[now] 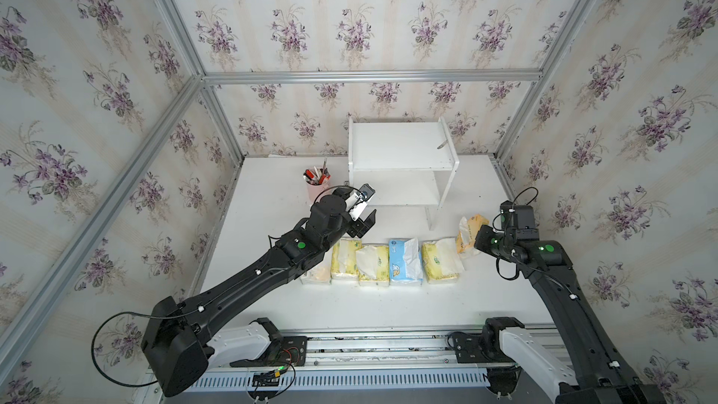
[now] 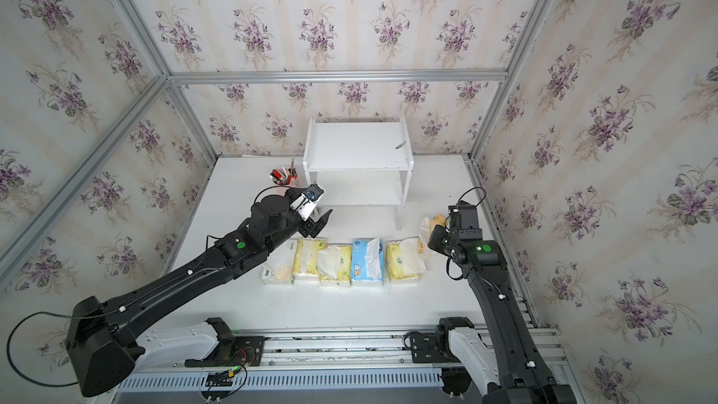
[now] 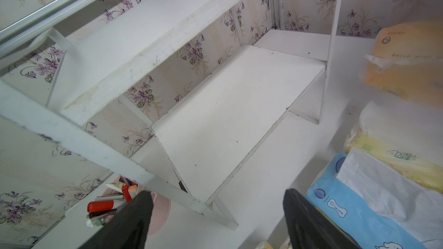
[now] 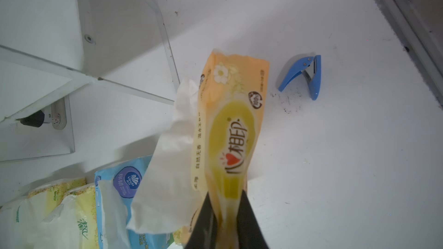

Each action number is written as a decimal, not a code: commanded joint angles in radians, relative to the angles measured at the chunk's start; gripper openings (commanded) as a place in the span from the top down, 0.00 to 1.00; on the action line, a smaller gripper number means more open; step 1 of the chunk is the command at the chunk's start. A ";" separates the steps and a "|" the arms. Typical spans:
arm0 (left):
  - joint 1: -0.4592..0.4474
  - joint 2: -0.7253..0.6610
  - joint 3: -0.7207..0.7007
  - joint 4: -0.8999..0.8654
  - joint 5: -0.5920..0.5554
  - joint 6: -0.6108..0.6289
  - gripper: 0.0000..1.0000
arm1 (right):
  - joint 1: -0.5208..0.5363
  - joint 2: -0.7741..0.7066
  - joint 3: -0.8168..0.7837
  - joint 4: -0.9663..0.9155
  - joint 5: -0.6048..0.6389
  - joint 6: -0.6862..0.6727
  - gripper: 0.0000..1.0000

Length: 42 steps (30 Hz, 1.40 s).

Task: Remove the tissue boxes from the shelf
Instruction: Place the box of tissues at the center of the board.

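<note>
Shelf (image 1: 400, 149) stands at the far edge of the counter (image 1: 349, 305). Five tissue packs (image 1: 373, 264) lie in a row in front of it. Left pincer (image 3: 217, 196), jaws apart, hovers before the lower board. Right pincer (image 4: 225, 214) is clamped on the orange pack (image 4: 230, 128) near the right edge, possibly lifted clear.
</note>
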 commanded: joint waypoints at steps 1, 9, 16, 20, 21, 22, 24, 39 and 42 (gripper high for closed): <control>0.002 0.013 0.019 -0.001 -0.004 -0.020 0.11 | 0.001 0.019 -0.028 0.053 0.016 -0.010 0.97; 0.004 0.058 0.066 -0.030 0.020 -0.014 0.11 | -0.061 0.116 -0.056 0.115 -0.104 -0.061 0.95; 0.004 0.095 0.106 -0.039 0.043 -0.010 0.11 | -0.195 0.224 0.007 0.077 -0.265 -0.145 0.94; 0.005 0.107 0.118 -0.038 0.035 0.000 0.11 | -0.207 0.249 -0.017 0.070 -0.299 -0.156 0.94; 0.007 0.109 0.116 -0.033 0.038 0.001 0.11 | -0.212 0.253 -0.026 0.072 -0.310 -0.158 0.94; 0.009 0.111 0.115 -0.031 0.044 -0.002 0.11 | -0.219 0.256 -0.034 0.074 -0.321 -0.161 0.93; 0.011 0.109 0.117 -0.032 0.052 -0.003 0.11 | -0.232 0.261 -0.042 0.076 -0.313 -0.157 0.90; 0.014 0.084 0.100 -0.021 0.056 0.001 0.11 | -0.288 0.279 -0.032 0.074 -0.183 -0.108 0.59; 0.019 0.066 0.083 -0.015 0.055 -0.006 0.11 | -0.289 0.284 -0.033 0.075 -0.172 -0.102 0.54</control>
